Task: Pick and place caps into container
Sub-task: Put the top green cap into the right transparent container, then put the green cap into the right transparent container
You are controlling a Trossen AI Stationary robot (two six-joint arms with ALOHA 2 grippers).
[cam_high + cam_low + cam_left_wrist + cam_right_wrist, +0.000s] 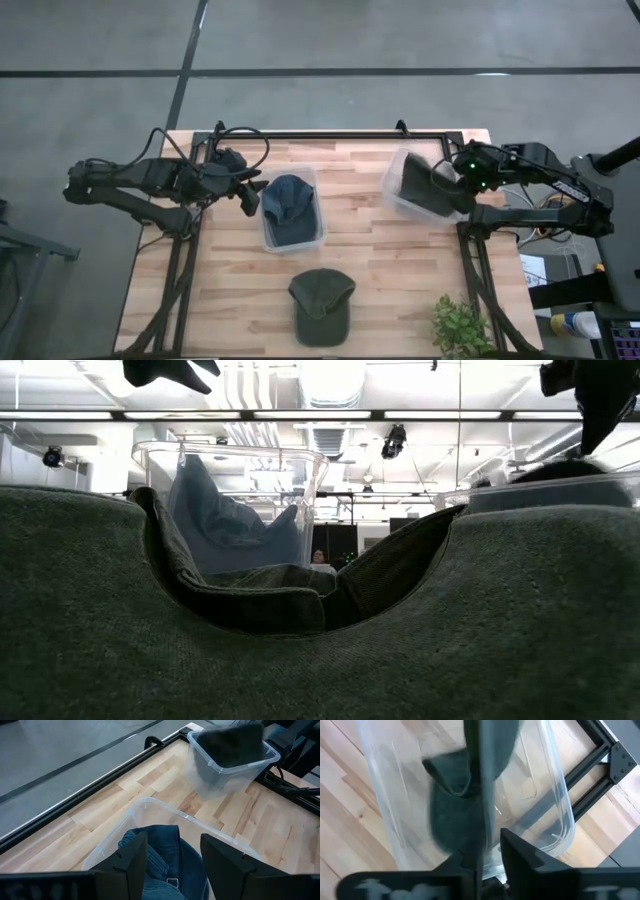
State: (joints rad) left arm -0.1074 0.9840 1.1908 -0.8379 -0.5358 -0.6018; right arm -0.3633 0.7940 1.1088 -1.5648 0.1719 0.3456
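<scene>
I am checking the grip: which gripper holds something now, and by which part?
The right gripper pinches a dark olive-green cap by a fold of fabric; the left gripper holds nothing.

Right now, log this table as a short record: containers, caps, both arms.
left container: holds blue cap
right container: tilted, dark cap going in
loose cap: olive, on table, front centre
left gripper: fingers open, above blue cap
right gripper: over right container, cap fabric between fingers
</scene>
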